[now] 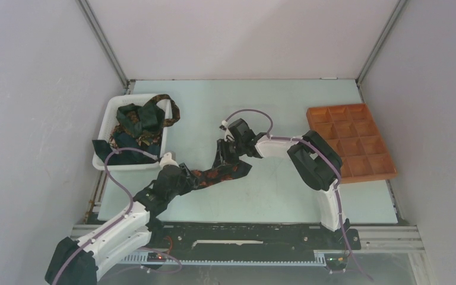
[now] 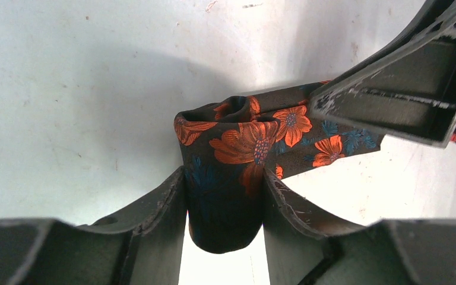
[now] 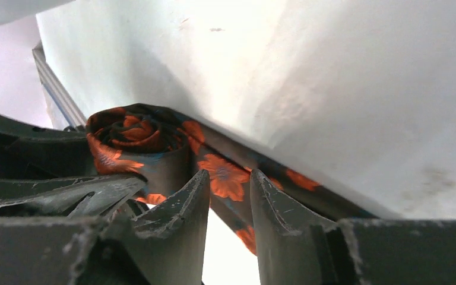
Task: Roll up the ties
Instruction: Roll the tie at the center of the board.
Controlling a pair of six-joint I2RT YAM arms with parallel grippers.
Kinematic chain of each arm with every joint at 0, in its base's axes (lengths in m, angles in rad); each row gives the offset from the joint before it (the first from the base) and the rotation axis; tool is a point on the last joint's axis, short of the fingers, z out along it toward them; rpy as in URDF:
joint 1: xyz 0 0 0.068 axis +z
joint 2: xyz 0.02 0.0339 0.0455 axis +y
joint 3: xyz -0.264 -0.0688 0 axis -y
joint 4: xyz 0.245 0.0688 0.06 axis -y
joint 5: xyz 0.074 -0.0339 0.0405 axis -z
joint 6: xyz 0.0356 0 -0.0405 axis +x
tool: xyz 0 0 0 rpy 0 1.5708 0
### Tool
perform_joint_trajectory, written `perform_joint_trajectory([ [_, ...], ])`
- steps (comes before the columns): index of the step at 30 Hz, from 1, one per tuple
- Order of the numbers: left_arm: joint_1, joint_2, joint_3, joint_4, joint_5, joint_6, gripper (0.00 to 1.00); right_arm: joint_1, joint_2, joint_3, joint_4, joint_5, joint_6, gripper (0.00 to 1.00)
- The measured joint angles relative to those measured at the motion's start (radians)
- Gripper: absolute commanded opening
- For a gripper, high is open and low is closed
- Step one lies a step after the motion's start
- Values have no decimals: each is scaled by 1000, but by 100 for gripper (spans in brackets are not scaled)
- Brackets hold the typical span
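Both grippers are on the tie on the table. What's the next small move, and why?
Probably the left gripper should turn its rolled end one more wrap toward the right gripper. The left fingers press both sides of a small roll of the tie, the right fingers are part open over the flat strip right beside it, and more tie lies unrolled on the table.

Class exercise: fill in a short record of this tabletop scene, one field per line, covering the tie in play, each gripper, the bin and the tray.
Tie in play: floral tie, lying on the table between the two arms, one end rolled up
Left gripper: fingers closed on a folded part of the tie
Right gripper: fingers part open over the strip beside the roll
White bin: far left, heaped with more ties, some draped over its rim
Compartment tray: far right, compartments look empty
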Motion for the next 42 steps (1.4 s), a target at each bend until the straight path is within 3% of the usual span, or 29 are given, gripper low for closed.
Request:
perform_joint_trajectory([
  [31, -14, 292, 283, -183, -4, 182, 44, -36, -106, -96, -132, 152, -32, 31],
  [42, -57, 480, 448, -314, -80, 227, 44, -167, -193, -111, -186, 148, -67, 32],
])
